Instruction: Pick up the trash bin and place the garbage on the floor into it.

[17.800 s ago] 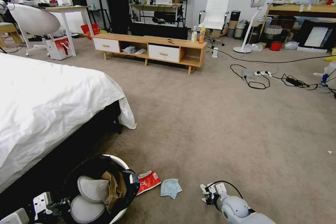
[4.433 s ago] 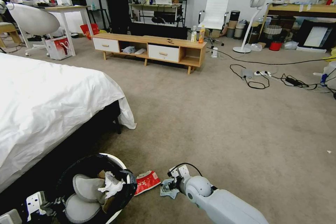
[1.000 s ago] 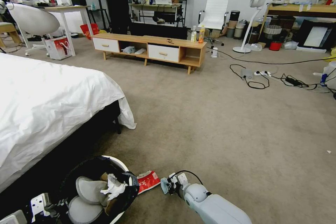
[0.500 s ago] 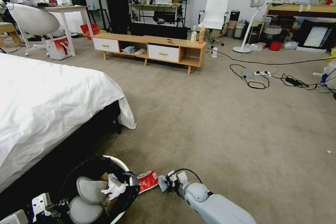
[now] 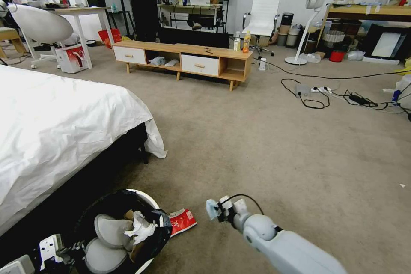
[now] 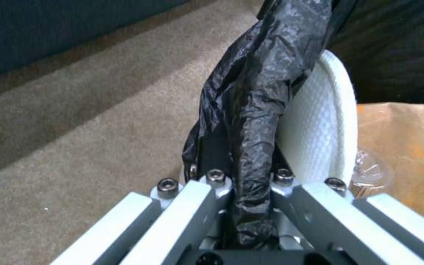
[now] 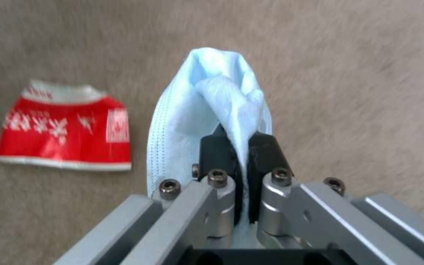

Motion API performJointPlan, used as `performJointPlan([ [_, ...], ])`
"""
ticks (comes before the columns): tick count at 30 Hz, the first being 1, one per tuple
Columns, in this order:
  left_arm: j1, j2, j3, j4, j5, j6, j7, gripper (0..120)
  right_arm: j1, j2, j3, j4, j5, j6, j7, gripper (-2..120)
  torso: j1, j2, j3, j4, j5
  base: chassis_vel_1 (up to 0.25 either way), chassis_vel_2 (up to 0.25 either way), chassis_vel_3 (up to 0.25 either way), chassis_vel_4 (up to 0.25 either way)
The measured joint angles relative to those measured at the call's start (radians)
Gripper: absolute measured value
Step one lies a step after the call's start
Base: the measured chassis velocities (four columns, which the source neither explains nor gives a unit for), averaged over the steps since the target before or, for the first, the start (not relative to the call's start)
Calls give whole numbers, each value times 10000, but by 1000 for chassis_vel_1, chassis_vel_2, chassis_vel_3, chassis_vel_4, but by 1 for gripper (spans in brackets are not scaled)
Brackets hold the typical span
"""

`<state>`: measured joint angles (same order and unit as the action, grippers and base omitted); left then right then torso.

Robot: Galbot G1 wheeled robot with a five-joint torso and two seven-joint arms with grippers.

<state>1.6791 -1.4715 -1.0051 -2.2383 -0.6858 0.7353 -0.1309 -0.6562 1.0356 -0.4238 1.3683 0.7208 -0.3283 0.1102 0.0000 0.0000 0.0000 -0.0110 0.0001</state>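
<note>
R gripper (image 7: 241, 154) is pinching the light blue face mask (image 7: 212, 110) betw. its black pads, jaws nearly closed w/ just the folded fabric between them; mask is hanging clear of the carpet (image 5: 265, 137), so it looks lifted for carrying, not dragging. In head view the R gripper (image 5: 218, 209) is hovering near the bottom middle, mask (image 5: 211, 208) showing as a small blue wad at its tip.

L gripper (image 6: 236, 191) is clamping the trash bin's liner at the rim, fingers closed on the black bag only. Probably holding the bin steady and mouth-up so drops go in one-handed. Trash bin (image 5: 143, 199) is sitting at lower left, beside the bed (image 5: 64, 120), w/ a white tissue wad (image 5: 139, 229) and brown paper bag (image 6: 398, 147) already inside, over the white inner flaps (image 5: 109, 231).

Red-white snack wrapper (image 5: 182, 220) is lying flat on carpet, just beside the bin's R edge, betw. bin and R gripper; not yet collected.

Room: open carpet ahead and to the R; bed edge is crowding the bin's L side. Path from mask to bin mouth is passing over the wrapper, nothing tall in the way. Risk, imo: limp mask snagging on the liner's bunched rim.
</note>
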Motion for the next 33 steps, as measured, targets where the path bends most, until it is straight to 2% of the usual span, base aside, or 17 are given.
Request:
performJointPlan([
  [5, -4, 22, -6, 12, -21, 0, -4, 1, 28, -415, 172, 728, 262, -79, 144, 1, 0, 0, 0, -1, 0, 0, 0, 0, 0],
  [7, -7, 31, -45, 10, -77, 0, -7, 1, 125, -813, 531, 1783, 470, -186, 279, 1, 0, 0, 0, 0, 0, 0, 0, 0, 0],
  [12, 5, 47, -131, 2, -131, 0, -20, 1, 303, -1135, 810, 2900, 869, -349, 438, 1, 0, 0, 0, 2, 0, 0, 0, 0, 0],
  [13, 41, 57, -207, -26, -164, 0, -28, 1, 433, -1312, 1006, 3699, 1152, -459, 546, 1, 0, 0, -1, 1, -3, 0, 0, 0, 0],
  [14, 41, 57, -207, -26, -164, 0, -28, 1, 433, -1312, 1006, 3699, 1152, -459, 546, 1, 0, 0, -1, 1, -3, 0, 0, 0, 0],
  [15, 72, 58, -252, -83, -205, 0, -39, 1, 552, -1399, 1154, 4319, 1365, -547, 610, 1, 0, 0, 0, 1, -2, 0, 0, 0, 0],
  [25, 221, 33, -340, -456, -320, 0, -76, 1, 1132, -1371, 1339, 6542, 2549, -777, 1098, 1, 0, 0, -1, 0, -2, 0, 0, 0, 0],
  [33, 208, 8, -325, -589, -395, 0, -114, 1, 1740, -1156, 853, 7457, 3246, -765, 1280, 1, 0, 0, -1, 1, -3, 0, 0, 0, 0],
])
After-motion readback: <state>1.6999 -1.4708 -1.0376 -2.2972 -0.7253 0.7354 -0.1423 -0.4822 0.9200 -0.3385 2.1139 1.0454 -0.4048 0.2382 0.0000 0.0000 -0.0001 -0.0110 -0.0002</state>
